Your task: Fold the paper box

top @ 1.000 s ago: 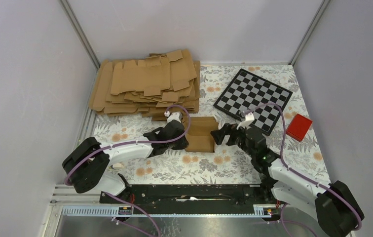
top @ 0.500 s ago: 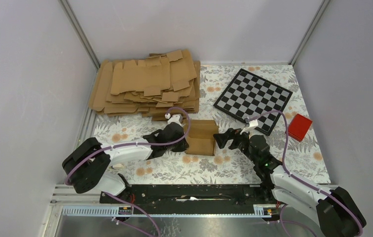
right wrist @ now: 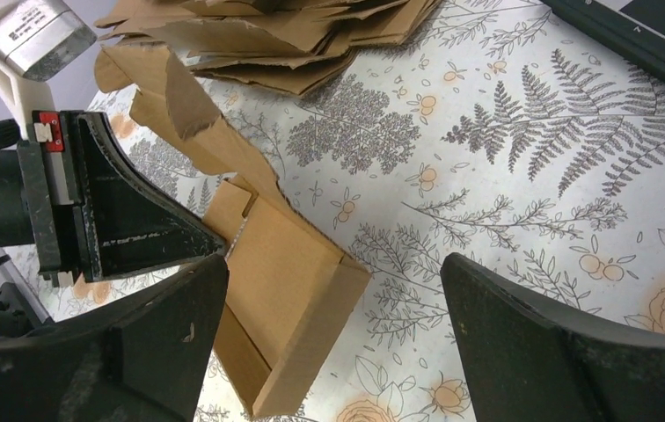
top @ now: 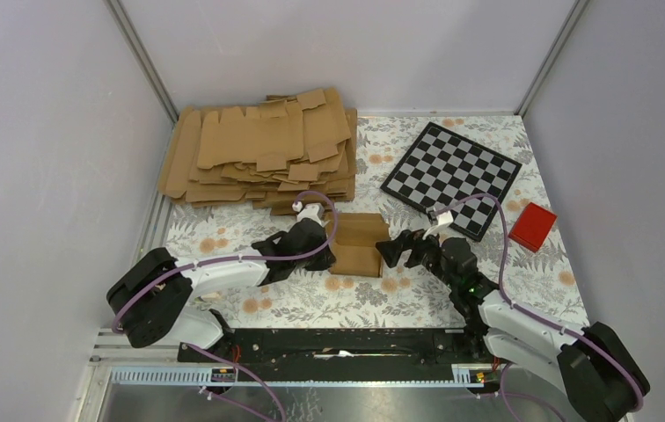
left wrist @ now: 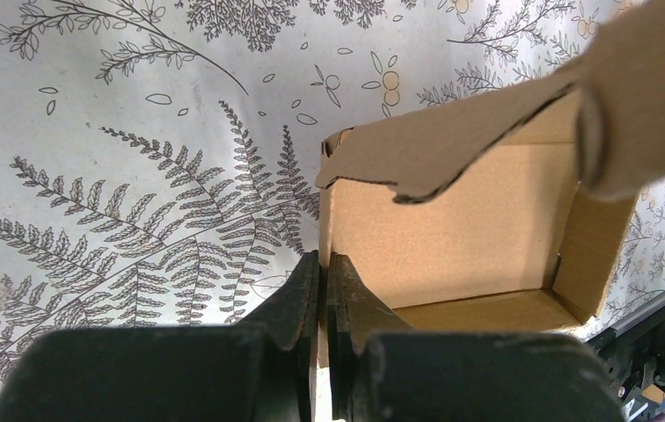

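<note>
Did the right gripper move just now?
Yes, a little. The right gripper slid toward the near edge, away from the chessboard, still open beside the box.

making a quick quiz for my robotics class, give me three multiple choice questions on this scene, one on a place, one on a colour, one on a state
1. Where does the pile of flat cardboard blanks lie on the table?
A) at the far left
B) at the near right corner
C) between the arm bases

2. What colour is the small block right of the checkerboard?
A) blue
B) red
C) green

3. How does the left tool stand at the paper box?
A) open, clear of it
B) shut on one wall of it
C) open around the whole of it

Answers:
1 A, the top view shows the stack by the far left corner.
2 B, it is plainly red.
3 B, the left wrist view shows its jaws pinching the thin wall.
</note>
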You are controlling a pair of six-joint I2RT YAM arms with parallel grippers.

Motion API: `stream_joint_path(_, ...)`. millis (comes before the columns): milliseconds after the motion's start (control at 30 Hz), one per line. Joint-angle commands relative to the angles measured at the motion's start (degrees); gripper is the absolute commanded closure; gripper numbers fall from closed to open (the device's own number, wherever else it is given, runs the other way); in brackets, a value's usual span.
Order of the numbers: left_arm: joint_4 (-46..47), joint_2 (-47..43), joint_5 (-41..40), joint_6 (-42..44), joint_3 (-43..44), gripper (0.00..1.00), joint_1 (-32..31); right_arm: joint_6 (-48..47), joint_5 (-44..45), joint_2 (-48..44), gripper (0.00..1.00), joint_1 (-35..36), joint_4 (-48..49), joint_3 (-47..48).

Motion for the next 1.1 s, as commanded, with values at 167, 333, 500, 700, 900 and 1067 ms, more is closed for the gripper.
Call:
stream_joint_path(167, 2.9, -2.28, 0.96, 3.5, -0.61, 0.98, -0.06, -4.44, -3.45, 2.69, 0.14, -0.21, -2.47, 7.63)
stream_joint_path(333, 2.7, -2.44, 1.98, 4.4, -0.71, 0.98, -0.1, -6.26, -2.91, 0.56, 0.4, -0.26, -8.53, 9.83)
stream_joint_path(500, 2.36, -2.7, 2.26, 5.12, -0.41, 0.98, -0.3, -6.69, -3.53, 0.71, 0.59, -0.22, -10.72, 10.68)
stream_joint_path(700, 2.54, -2.19, 2.24, 5.16, -0.17, 0.98, -0.57, -6.71, -5.38, 3.8, 0.67, -0.18, -11.37, 12.37)
stream_joint_path(900, 3.04, -0.93, 2.04, 4.58, 0.22, 0.98, -1.29, -5.89, -1.51, 5.38, 0.79, 0.03, -14.13, 14.52)
stream_joint_path(1067, 3.29, 0.57, 1.92, 4.38, 1.23, 0.98, -2.04, -7.06, 3.88, 6.44, 0.83, 1.83, -18.76, 16.92)
